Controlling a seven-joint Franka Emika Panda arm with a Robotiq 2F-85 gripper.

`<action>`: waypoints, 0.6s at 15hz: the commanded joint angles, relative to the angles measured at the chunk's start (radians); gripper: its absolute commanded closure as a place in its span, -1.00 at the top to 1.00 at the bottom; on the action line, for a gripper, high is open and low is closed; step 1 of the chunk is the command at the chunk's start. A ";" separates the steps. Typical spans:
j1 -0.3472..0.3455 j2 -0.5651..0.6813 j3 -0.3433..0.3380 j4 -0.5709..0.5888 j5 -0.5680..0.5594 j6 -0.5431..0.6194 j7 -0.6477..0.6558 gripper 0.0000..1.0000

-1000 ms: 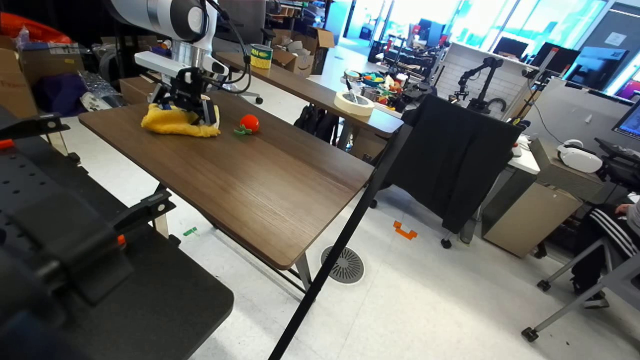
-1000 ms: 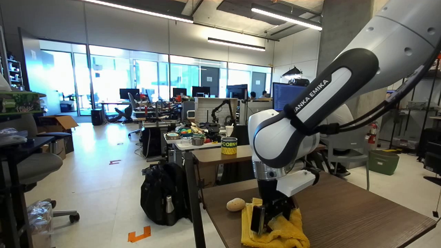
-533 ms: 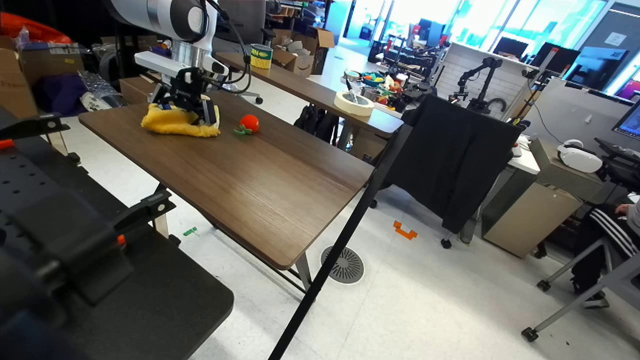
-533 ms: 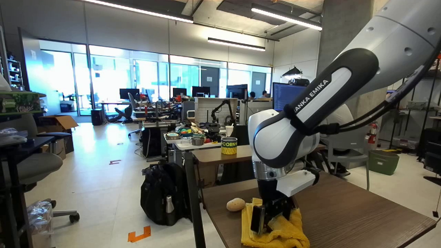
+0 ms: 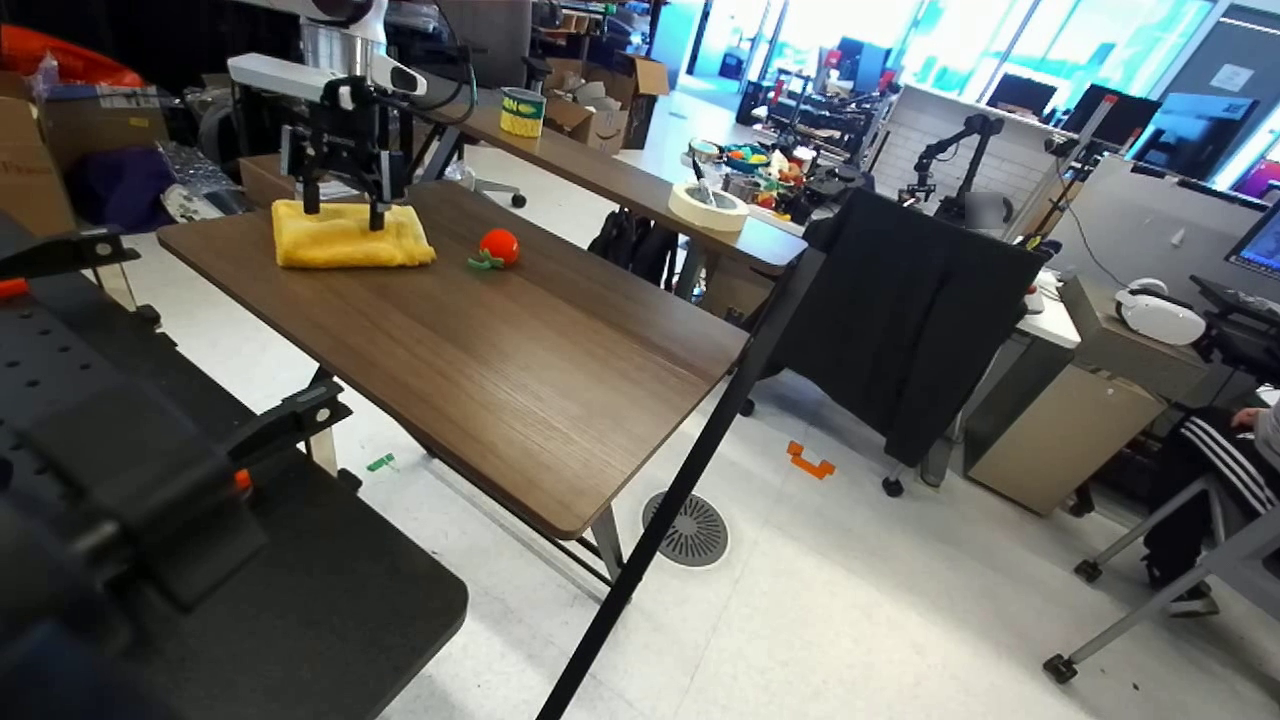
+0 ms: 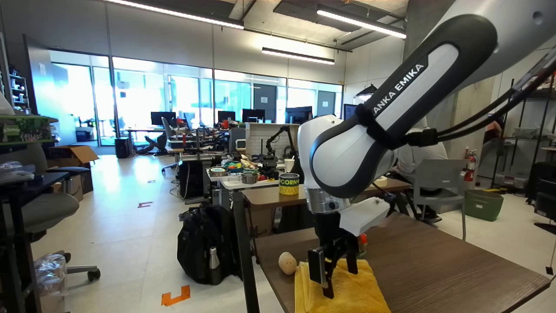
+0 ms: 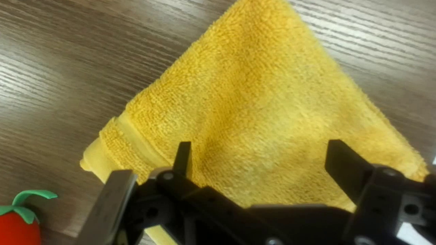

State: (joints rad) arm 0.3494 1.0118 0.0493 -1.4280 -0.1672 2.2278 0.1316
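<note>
Jaws higher, apart over towel (image 7: 252,102), inside edges

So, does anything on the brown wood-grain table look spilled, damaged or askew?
I see no spill or damage. Slightly odd: the round green-leafed red tomato lies tipped, leafy side low, beside the fluffy yellow terry towel.
</note>
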 commanded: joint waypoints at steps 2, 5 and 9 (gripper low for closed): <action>0.000 0.006 0.001 -0.006 -0.004 0.044 0.001 1.00; 0.000 0.010 0.001 -0.008 -0.004 0.049 0.001 1.00; -0.047 0.063 0.020 -0.006 0.024 0.067 -0.044 1.00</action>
State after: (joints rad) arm 0.3452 1.0258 0.0500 -1.4445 -0.1668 2.2807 0.1251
